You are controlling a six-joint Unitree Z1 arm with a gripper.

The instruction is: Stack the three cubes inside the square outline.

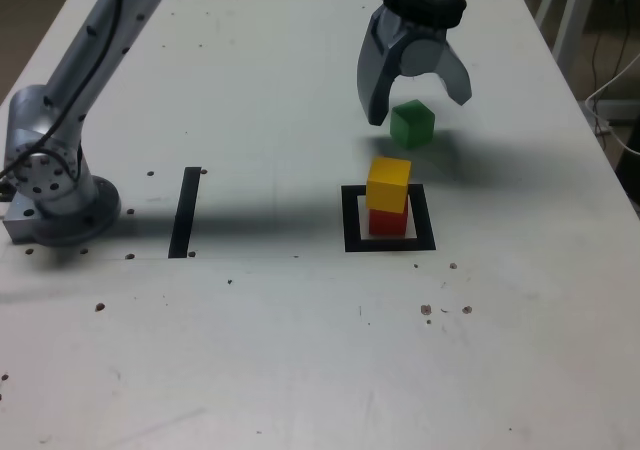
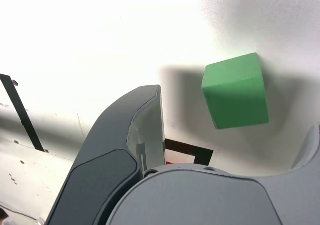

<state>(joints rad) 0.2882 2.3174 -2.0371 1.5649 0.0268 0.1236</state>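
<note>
1. no text, label, brand, number or sign is readable in the exterior view (dark specks and plain black tape carry no lettering).
2. none is readable in the wrist view either.

red cube (image 1: 388, 221): plain red
yellow cube (image 1: 388, 184): orange-yellow
green cube (image 1: 412, 124): solid green
square outline (image 1: 424, 217): black, white centre
strip (image 1: 186, 213): black
table (image 1: 240, 350): white, dark specks

Place: robotics lab or similar test area
Arm: mounted on tabletop (image 1: 230, 350)
Tabletop: white, speckled, black tape strip (image 1: 185, 213), square outline (image 1: 352, 240)
</note>
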